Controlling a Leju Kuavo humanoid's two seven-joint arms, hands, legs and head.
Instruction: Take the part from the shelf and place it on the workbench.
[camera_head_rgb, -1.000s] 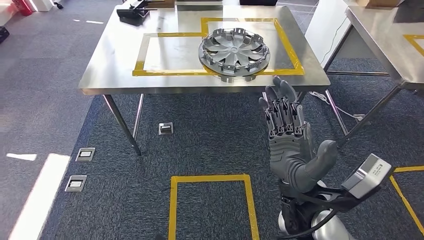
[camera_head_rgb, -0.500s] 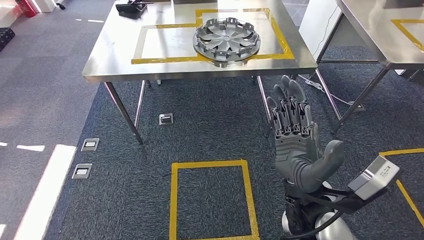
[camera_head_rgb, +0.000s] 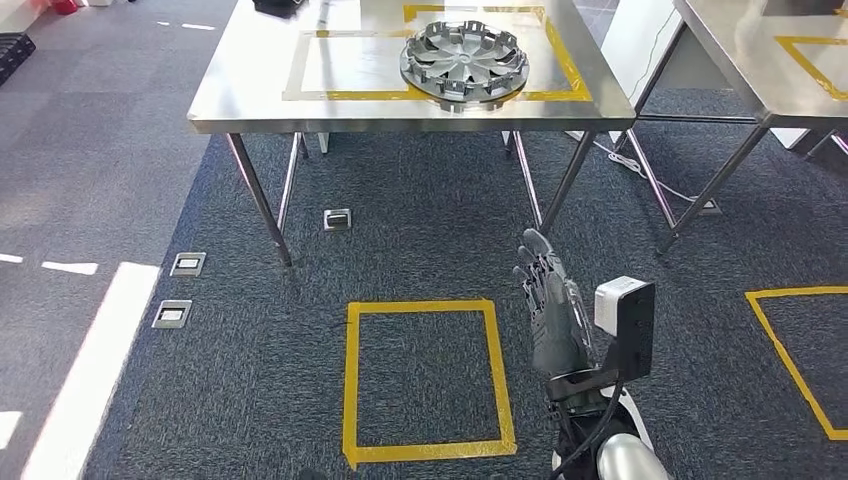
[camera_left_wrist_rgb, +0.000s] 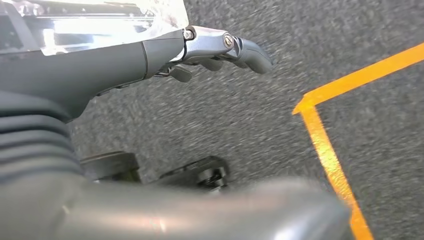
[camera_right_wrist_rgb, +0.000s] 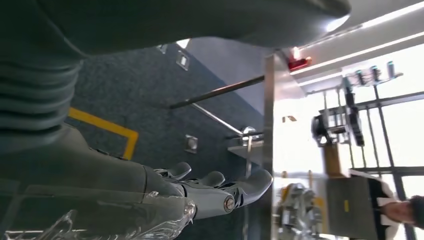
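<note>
Right hand (camera_head_rgb: 548, 305) is lowering toward the carpet, fingers spread and straight, holding nothing; it was raised a second ago. Wheel cover (camera_head_rgb: 464, 63) is sitting on the workbench (camera_head_rgb: 250, 95). Placement looks finished.

Grey wheel cover (camera_head_rgb: 464, 63) flat on workbench (camera_head_rgb: 250, 90)

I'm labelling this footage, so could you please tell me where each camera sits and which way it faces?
Head view: high on the body, looking forward and down at the steel workbench with the wheel cover; the right robot hand shows.
Left wrist view: behind the left robot hand, facing the carpet and yellow floor tape.
Right wrist view: behind the right robot hand, facing the workbench edge.
Head and right wrist views share the right robot hand and the workbench.
</note>
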